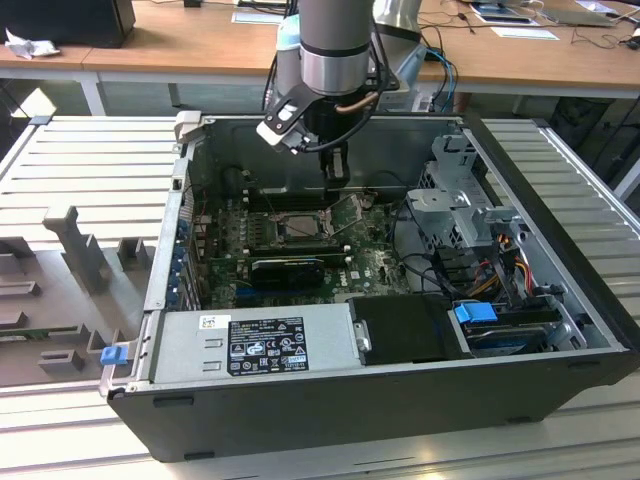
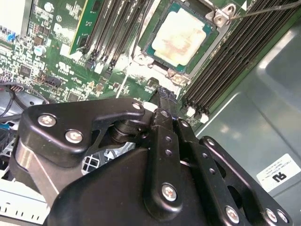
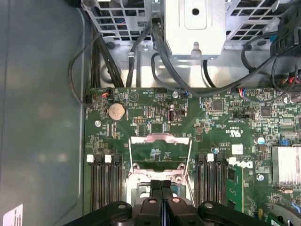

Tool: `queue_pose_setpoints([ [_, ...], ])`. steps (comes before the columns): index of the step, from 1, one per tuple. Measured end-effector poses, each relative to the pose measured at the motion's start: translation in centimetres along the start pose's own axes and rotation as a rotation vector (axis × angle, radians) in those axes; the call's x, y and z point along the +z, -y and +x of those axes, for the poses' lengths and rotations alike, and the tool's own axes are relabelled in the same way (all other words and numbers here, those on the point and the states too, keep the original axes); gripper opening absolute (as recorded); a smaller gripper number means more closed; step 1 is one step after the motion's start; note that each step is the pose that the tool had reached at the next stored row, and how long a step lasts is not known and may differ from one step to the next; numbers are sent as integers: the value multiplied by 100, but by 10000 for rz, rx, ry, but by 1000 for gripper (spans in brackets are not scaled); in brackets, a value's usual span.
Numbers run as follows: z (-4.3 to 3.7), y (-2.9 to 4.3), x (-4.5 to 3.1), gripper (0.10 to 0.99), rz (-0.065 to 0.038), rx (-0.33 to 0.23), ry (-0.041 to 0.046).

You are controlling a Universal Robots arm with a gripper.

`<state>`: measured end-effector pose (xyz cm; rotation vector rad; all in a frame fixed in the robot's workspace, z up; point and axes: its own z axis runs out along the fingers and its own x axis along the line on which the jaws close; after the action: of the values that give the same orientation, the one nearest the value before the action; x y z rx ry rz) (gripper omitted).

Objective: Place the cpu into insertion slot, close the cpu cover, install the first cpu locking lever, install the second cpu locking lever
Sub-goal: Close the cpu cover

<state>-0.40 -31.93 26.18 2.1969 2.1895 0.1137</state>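
Observation:
The cpu (image 2: 178,38), a pale silver-beige square, lies flat in the insertion slot (image 2: 217,19) on the green board. In the exterior view the slot (image 1: 300,226) sits near the case's back wall. The cpu cover (image 3: 160,140), a thin silvery frame, stands swung open off the slot; the board shows through its window. It is also in the exterior view (image 1: 352,208). My gripper (image 1: 337,178) hangs just above the cover's side of the slot. Its fingers are shut together with nothing between them in both wrist views (image 2: 163,92) (image 3: 161,184).
Black memory slots (image 2: 113,28) flank the socket on both sides. A long black finned card (image 1: 285,268) lies in front of it, then the grey power supply (image 1: 265,345). A metal drive cage (image 1: 455,200) and cables (image 3: 117,52) crowd the exterior view's right.

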Motion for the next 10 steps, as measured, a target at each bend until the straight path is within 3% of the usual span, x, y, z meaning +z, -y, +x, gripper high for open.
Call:
queue_pose_setpoints([
  [6,1,-107,8,106,18,-1,-1],
  [10,3,-137,-37,106,22,-1,-1],
])
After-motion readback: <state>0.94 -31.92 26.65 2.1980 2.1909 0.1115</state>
